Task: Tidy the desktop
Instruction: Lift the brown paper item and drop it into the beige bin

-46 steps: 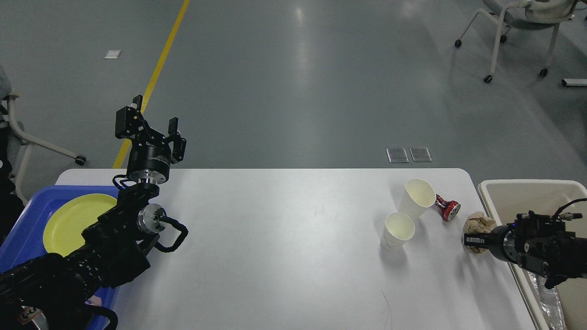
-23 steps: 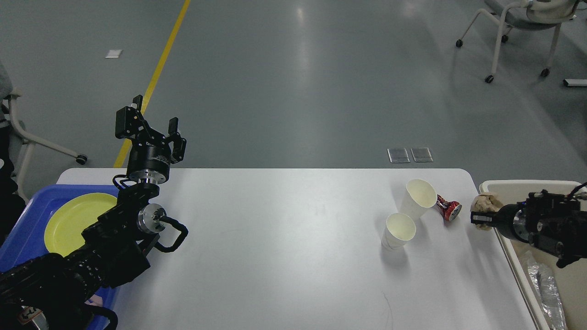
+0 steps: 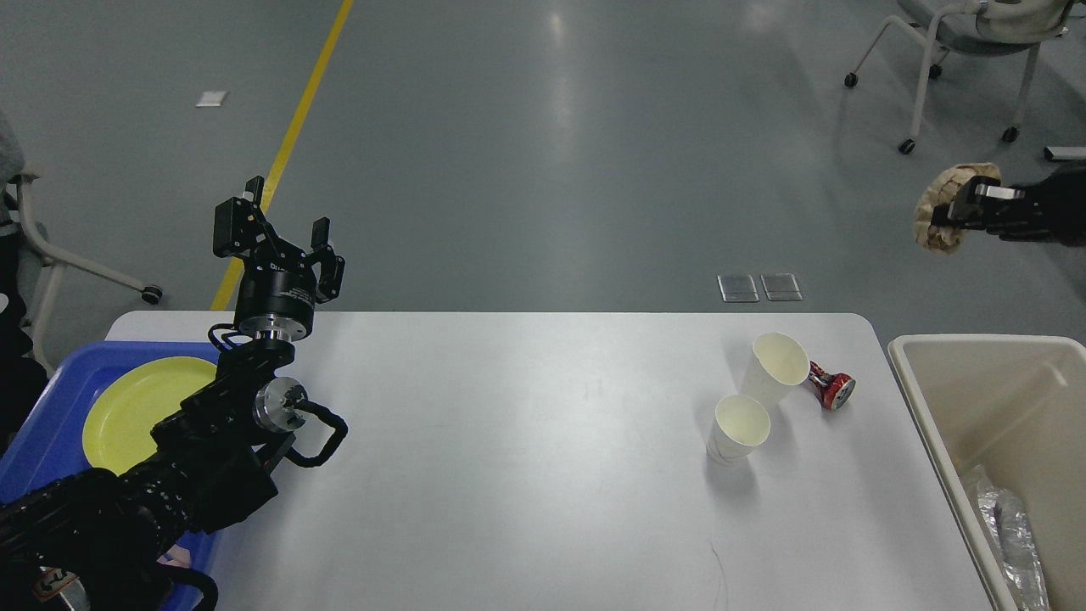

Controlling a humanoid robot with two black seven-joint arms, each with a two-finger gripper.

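Observation:
The white desktop point(image 3: 526, 458) fills the lower middle of the head view. On its right part stand two white paper cups point(image 3: 740, 428) point(image 3: 776, 367), with a crushed red can point(image 3: 830, 386) lying beside the far one. My right gripper point(image 3: 948, 208) is high at the right edge, shut on a crumpled brown paper ball point(image 3: 937, 216), above and beyond the beige bin point(image 3: 984, 356). My left gripper point(image 3: 276, 233) is raised above the desktop's far left corner, open and empty.
A blue tray point(image 3: 51, 407) with a yellow plate point(image 3: 136, 407) sits at the left end. The beige bin holds a crumpled clear wrapper point(image 3: 1010, 530). Wheeled chairs stand on the floor at the far right point(image 3: 959, 51) and at the left point(image 3: 51, 255).
My right gripper has lifted the brown paper ball off the desktop's right edge and carried it up high over the bin side. The left arm has not moved.

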